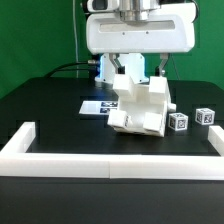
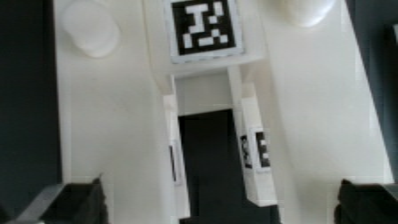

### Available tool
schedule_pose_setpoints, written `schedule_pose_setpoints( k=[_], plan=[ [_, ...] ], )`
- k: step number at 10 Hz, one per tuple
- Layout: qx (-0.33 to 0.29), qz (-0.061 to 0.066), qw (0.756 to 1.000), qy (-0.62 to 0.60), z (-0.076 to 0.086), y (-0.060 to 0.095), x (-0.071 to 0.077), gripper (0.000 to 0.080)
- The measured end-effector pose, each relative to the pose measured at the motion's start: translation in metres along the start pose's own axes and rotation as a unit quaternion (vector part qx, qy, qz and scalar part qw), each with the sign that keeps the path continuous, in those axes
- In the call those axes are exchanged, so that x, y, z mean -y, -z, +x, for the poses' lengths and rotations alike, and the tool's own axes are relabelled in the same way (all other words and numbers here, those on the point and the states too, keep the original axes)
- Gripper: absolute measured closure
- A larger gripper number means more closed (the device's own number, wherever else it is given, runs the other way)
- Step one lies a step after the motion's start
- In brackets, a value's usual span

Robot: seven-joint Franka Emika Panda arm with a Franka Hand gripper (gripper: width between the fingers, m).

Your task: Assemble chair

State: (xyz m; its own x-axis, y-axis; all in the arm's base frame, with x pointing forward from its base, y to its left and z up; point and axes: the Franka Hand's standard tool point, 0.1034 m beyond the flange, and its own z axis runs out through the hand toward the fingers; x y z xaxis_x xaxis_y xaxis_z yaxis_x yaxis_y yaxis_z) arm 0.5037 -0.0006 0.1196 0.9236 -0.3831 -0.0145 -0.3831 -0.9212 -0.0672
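Chair point(image 1: 140, 108) sits well apart from the border wall point(image 1: 100, 162) (tool point(image 1: 141, 72) spread wide, straddling its top edge)

Your claw point(image 1: 139, 73) hangs spread wide directly above the chair point(image 1: 140, 108), the tallest obstacle, which stands mid-table. In the wrist view the chair's white frame fills the span between the fingers point(image 2: 68, 205), leaving only a narrow dark slot point(image 2: 214, 150) down its middle. On the exterior view's right, a tagged cube point(image 1: 178, 121) sits just beside the chair and a second cube point(image 1: 205, 116) beyond it, so that side is tight. The low border wall point(image 1: 110, 166) closes the near edge and turns back at both ends. The marker board point(image 1: 93, 106) lies flat by the chair's left. You have open table point(image 1: 45, 105) on the exterior view's left, and a bare strip between chair and wall.
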Motion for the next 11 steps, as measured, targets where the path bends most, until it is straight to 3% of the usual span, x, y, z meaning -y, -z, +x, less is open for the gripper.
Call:
schedule_pose_setpoints(
  k=[3, 6, 11],
  plan=[
    [-0.011, -0.015, 1.0, 0.011, 0.018, -0.021, 0.006, 0.015],
    [-0.024, -0.017, 0.999, 0.013, 0.038, -0.021, 0.012, 0.015],
    [-0.014, -0.011, 1.0, 0.014, 0.048, -0.006, 0.026, 0.015]
  ],
)
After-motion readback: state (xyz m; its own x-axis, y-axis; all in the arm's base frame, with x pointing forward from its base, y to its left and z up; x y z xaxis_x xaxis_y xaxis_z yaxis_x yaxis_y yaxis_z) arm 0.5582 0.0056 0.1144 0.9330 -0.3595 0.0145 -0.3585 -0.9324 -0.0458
